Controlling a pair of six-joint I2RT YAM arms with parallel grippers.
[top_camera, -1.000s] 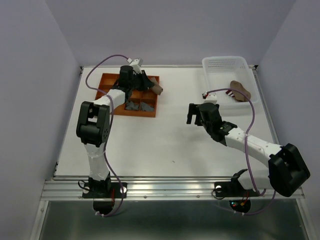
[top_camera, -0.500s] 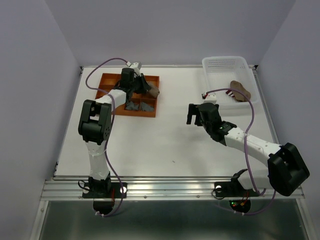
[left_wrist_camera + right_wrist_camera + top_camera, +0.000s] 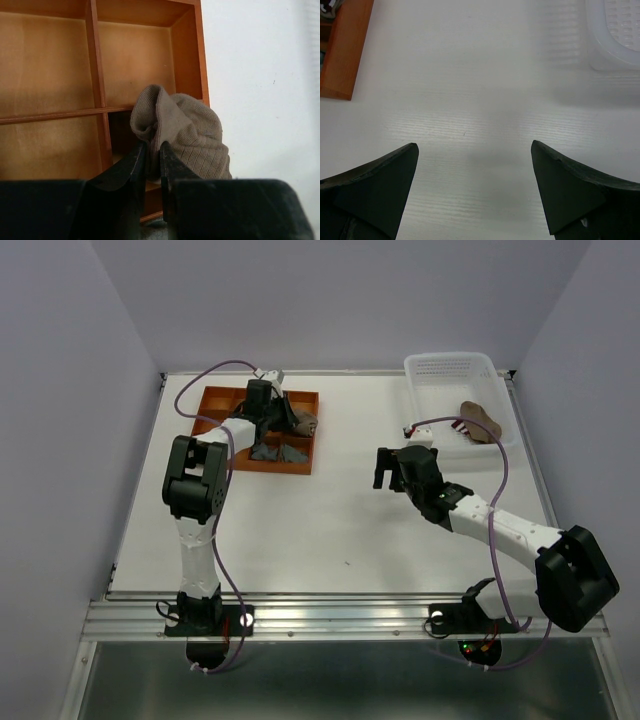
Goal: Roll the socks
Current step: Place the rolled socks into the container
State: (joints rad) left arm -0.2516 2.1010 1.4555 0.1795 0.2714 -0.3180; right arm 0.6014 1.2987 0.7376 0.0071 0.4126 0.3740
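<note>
White surface (image 3: 340, 510), purple walls. Left jaws are clamped on the bundled tan sock (image 3: 185, 130). Over the last second I pulled it in from the orange tray (image 3: 187, 55)'s right rim, and it now hangs above the right-hand compartment. It looks rolled, so drop-off is probably next. Grey socks (image 3: 280, 451) lie in the tray's near compartment. Right jaws are spread wide with nothing in them, hovering mid-surface. Another brown sock (image 3: 480, 422) sits in the white basket (image 3: 450, 370).

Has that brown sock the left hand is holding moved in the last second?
Yes. The brown sock shifted left, from past the orange tray's right edge to inside it.
</note>
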